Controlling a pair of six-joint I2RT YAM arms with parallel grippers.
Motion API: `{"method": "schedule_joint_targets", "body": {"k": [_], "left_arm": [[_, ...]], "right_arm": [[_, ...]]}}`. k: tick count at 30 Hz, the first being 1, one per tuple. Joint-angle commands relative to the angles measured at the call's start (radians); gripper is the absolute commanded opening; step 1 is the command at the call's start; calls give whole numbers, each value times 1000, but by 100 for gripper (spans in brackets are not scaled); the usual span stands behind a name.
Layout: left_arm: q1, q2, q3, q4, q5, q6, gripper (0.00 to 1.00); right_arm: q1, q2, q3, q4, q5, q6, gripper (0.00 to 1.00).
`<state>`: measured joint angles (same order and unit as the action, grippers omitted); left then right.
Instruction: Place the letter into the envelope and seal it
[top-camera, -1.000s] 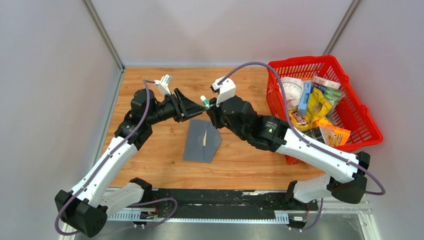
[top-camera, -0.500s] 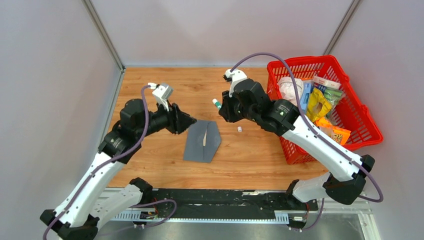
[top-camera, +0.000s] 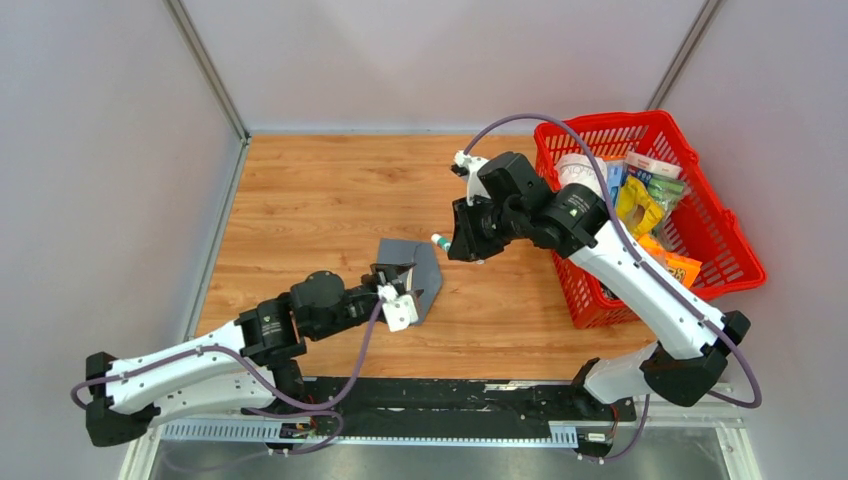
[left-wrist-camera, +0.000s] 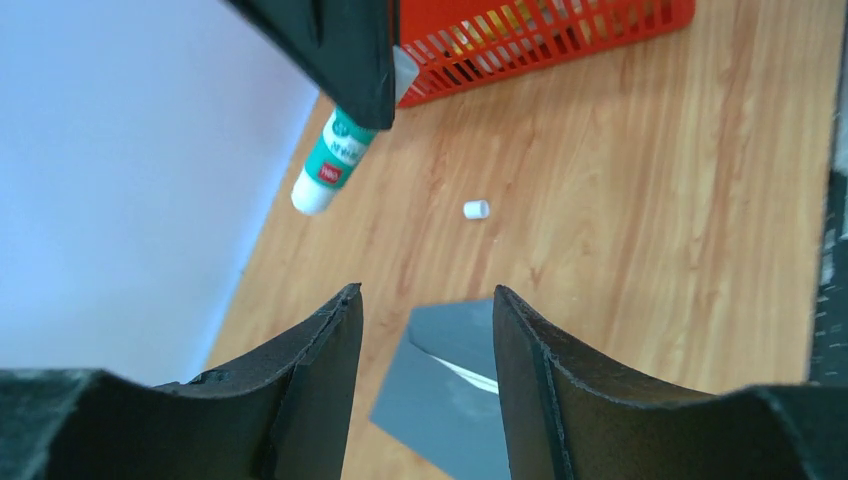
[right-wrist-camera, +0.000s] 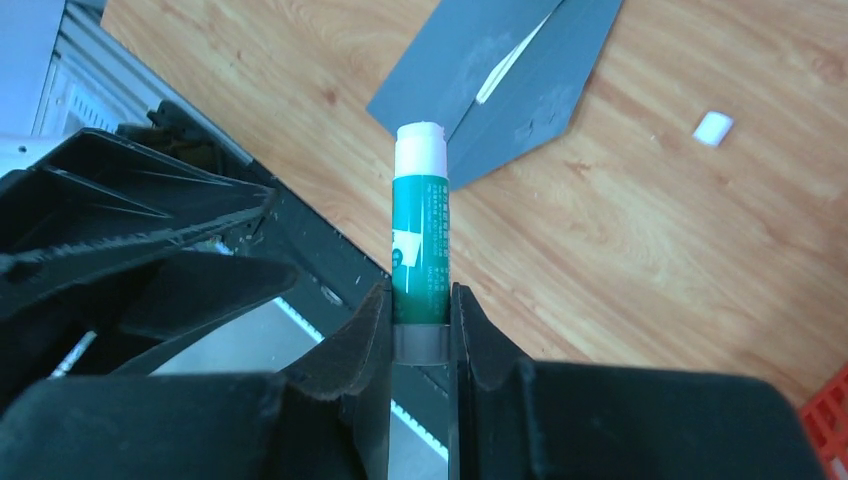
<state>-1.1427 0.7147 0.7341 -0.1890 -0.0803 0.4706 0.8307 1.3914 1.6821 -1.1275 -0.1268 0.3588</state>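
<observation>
Progress check: the thin pale tan paper letter (right-wrist-camera: 508, 72) appears to be inside the flat dark slate-grey paper envelope (top-camera: 425, 275). Only a narrow pale strip of it shows along the envelope's seam, so insertion looks done. The envelope lies flat on the wooden table (top-camera: 320, 190), near its middle, with its pointed end toward the red plastic mesh basket (top-camera: 598, 121). The seam is not visibly closed, so I judge sealing as not yet done. The right gripper (right-wrist-camera: 420, 300) is clamped on the lower body of a green glue stick with a white tip (right-wrist-camera: 420, 235). The bare tip points down toward the envelope but is clear of it, above and beside its pointed end. The small white cap (right-wrist-camera: 712, 127) lies loose on the wood, apart from the envelope on the basket side. The left gripper (left-wrist-camera: 425, 295) sits low over the envelope's near-left part with its jaws parted and nothing between them; the wrist view shows the envelope, table, glue stick, cap and basket beyond the fingertips. Left to do, as I read it: apply glue to the flap, fold it and press it down. Count: one envelope, one letter (strip only), one glue stick, one cap, one basket holding several packaged goods (too jumbled to count), two grippers.
</observation>
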Motion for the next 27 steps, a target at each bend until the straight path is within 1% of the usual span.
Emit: {"method": "schedule_joint_targets", "body": {"k": [1, 3, 7, 13, 18, 27], "left_arm": [[-61, 38, -8, 161, -108, 319, 58], [-77, 46, -35, 218, -124, 377, 58], [-88, 74, -44, 229, -131, 428, 58], [-91, 85, -47, 194, -92, 410, 59], [-91, 92, -41, 145, -58, 350, 59], [-89, 126, -42, 158, -30, 298, 59]], "right_arm": [[-8, -35, -22, -63, -114, 9, 0], [-7, -40, -39, -66, -129, 9, 0], [-8, -40, -67, -54, -177, 19, 0], [-8, -23, -64, -48, -191, 26, 0], [-8, -3, -53, -43, -212, 35, 0], [-7, 27, -25, -40, -254, 51, 0]]}}
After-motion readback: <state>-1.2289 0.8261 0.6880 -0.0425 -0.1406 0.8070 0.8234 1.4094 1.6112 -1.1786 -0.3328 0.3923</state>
